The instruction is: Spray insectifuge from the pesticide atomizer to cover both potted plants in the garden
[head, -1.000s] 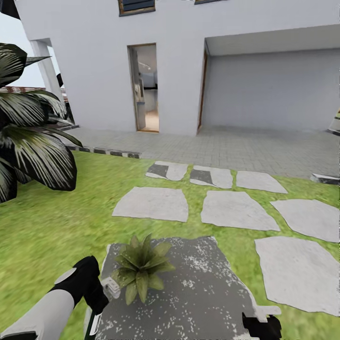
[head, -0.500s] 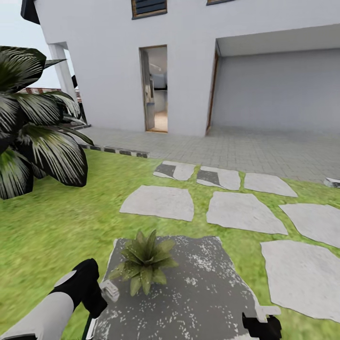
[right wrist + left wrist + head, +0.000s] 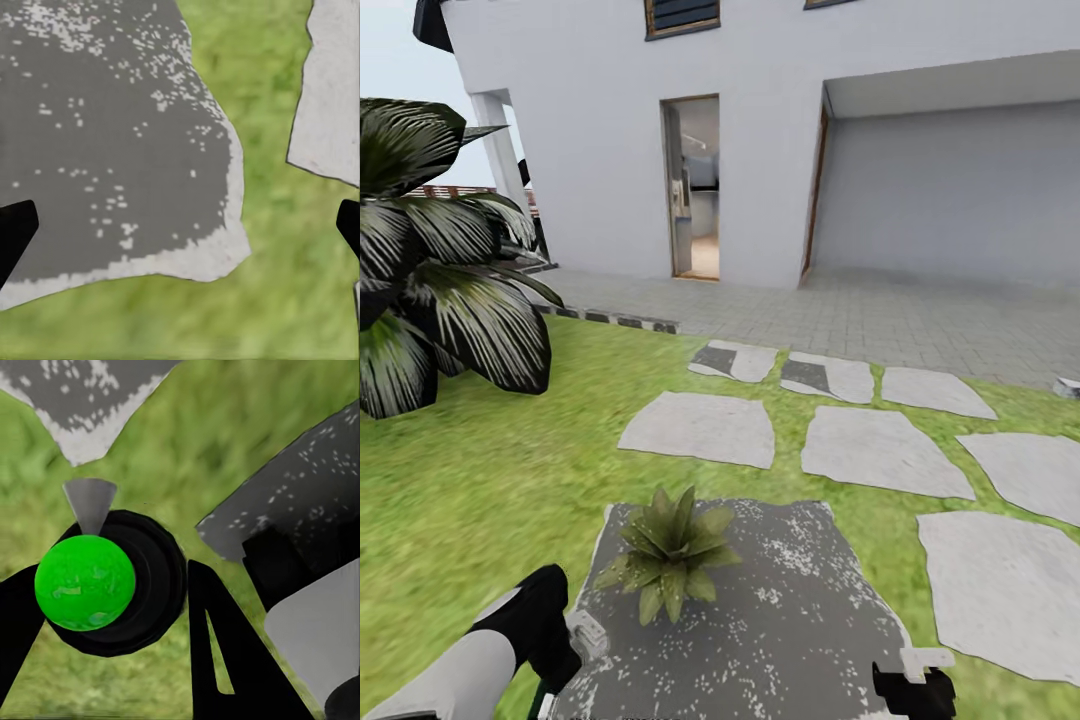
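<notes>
One potted plant (image 3: 670, 551), a low rosette of pointed green leaves, sits on a dark grey speckled stone slab (image 3: 780, 620); its leaves hide the pot. My left gripper (image 3: 112, 607) is shut on the pesticide atomizer (image 3: 86, 583), whose bright green round top and black body sit between the black fingers. In the head view the left gripper (image 3: 555, 640) hangs just left of the plant, at the slab's edge. At the slab's near right corner, my right gripper (image 3: 913, 688) is open with nothing in it; its fingertips (image 3: 15, 229) stand wide apart over stone and grass.
A big dark palm-like plant (image 3: 430, 270) stands at the left. Pale stepping stones (image 3: 700, 428) lead over the lawn to a paved strip and the white house with an open doorway (image 3: 695, 190).
The camera has turned a little, so the house and stones sit further right in the picture. My left arm shows slightly lower. Both grippers keep their states.
</notes>
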### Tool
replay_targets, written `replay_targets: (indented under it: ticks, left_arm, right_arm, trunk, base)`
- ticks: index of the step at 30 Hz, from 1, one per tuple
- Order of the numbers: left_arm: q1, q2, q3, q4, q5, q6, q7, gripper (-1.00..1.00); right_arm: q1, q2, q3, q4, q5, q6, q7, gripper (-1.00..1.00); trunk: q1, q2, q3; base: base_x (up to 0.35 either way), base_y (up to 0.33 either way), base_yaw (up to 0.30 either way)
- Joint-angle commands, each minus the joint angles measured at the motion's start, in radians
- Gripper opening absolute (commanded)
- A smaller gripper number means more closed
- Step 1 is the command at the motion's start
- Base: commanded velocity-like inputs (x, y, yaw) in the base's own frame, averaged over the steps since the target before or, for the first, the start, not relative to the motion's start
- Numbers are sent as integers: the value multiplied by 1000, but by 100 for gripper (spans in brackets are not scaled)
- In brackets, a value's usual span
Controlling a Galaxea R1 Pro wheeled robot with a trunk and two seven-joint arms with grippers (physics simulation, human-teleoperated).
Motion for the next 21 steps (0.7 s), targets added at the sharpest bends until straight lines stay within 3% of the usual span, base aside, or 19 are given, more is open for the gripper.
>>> replay_targets:
  ticks: [1, 6, 16, 21]
  left_arm:
    - [0, -3, 8, -2, 0, 6, -1, -100]
    - [0, -8, 8, -12, 56, 6, 5, -100]
    - [0, -3, 6, -4, 65, 6, 7, -100]
    - [0, -1, 7, 9, 68, 5, 71, -100]
  right_arm:
    - [-1, 0, -7, 2, 11, -5, -2, 100]
    - [-1, 0, -8, 2, 11, -5, -3, 100]
    - [-1, 0, -8, 2, 11, -5, -3, 100]
    - [-1, 0, -8, 2, 11, -5, -2, 100]
  trunk:
    - [0, 0, -1]
    - [0, 0, -3]
    - [0, 0, -3]
    - [0, 0, -3]
  base:
    - [0, 0, 238]
    - [64, -32, 195]
    - [121, -214, 14]
    - [2, -145, 211]
